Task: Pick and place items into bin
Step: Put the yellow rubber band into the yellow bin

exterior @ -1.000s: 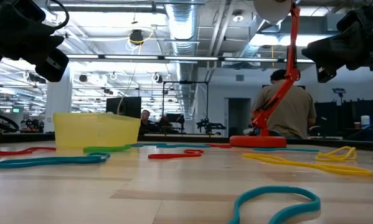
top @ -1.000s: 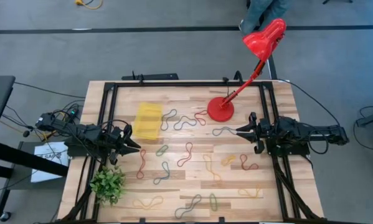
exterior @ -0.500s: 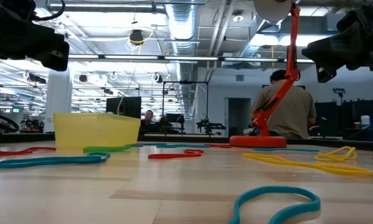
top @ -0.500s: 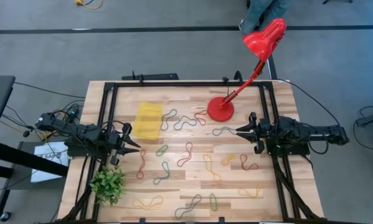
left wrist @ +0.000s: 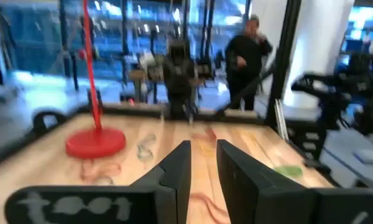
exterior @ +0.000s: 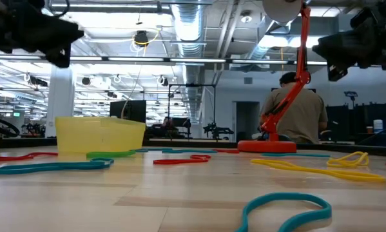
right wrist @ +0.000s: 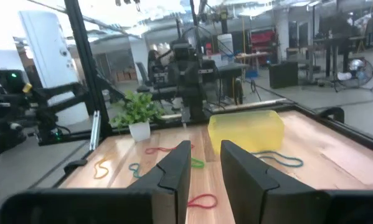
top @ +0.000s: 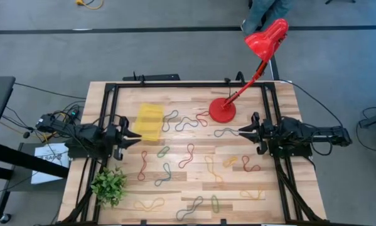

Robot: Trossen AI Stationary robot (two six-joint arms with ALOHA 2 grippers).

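- Left gripper (top: 136, 136) — at nine o'clock on the table, raised above the wood, tips just beside the bin's lower edge; fingers (left wrist: 177, 168) set a narrow gap apart, holding nothing.
- Right gripper (top: 242, 132) — at three o'clock, also raised, fingers (right wrist: 175, 167) a narrow gap apart and empty.
- Bin (top: 149, 122) — yellow tray at about ten o'clock, flat on the table; no bands can be seen in it.
- Bands (top: 187, 155) — red, green, grey, yellow and orange loops strewn from the centre toward six o'clock, all outside the bin.
- Lamp (top: 223, 110) — red base at about one o'clock, arm leaning off beyond the table.
- Plant (top: 108, 184) — at about eight o'clock.
- Person (exterior: 301, 114) — standing beyond the table, back to the low view.
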